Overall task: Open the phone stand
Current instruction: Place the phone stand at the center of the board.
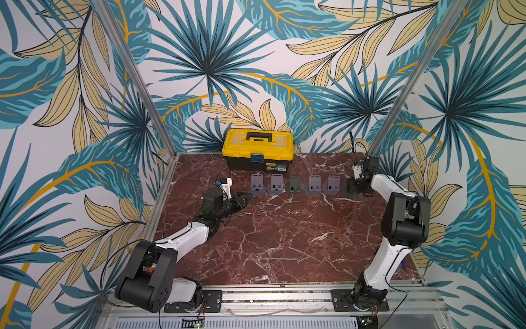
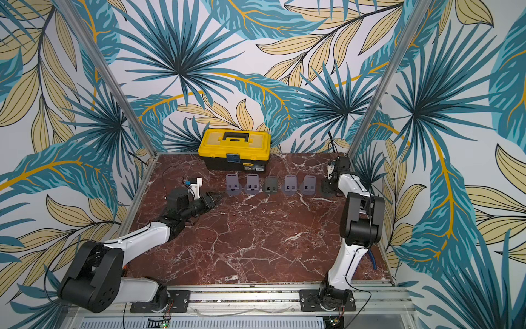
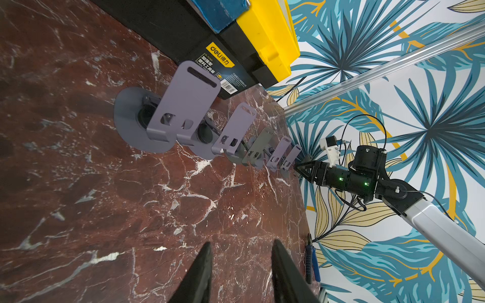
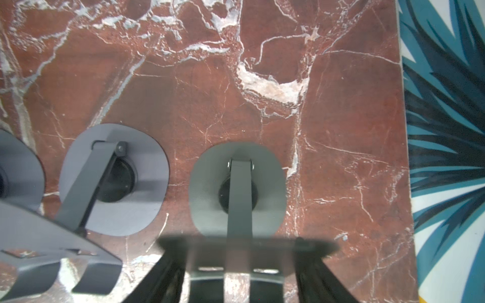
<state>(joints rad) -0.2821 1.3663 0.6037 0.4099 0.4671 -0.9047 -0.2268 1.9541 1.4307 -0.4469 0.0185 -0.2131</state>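
Seemingly near done. The phone stand [image 4: 240, 199] sits at the right end of the row of stands [image 1: 294, 185] before the toolbox [image 1: 257, 148], its plate raised off the round base. Right gripper [image 4: 235, 244]: fingers flank the plate; whether clamped or loose, cannot tell. Left gripper [image 3: 240, 245]: part open, empty, near the row's other end. Likely left: release, back away.

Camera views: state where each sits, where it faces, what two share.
Top views: high at the near edge, looking down on table, both arms.
Left wrist: low, facing along the stand row toward the right gripper; own fingers show.
Right wrist: above the dark stand, looking down; own fingers flank it.
All share that row.
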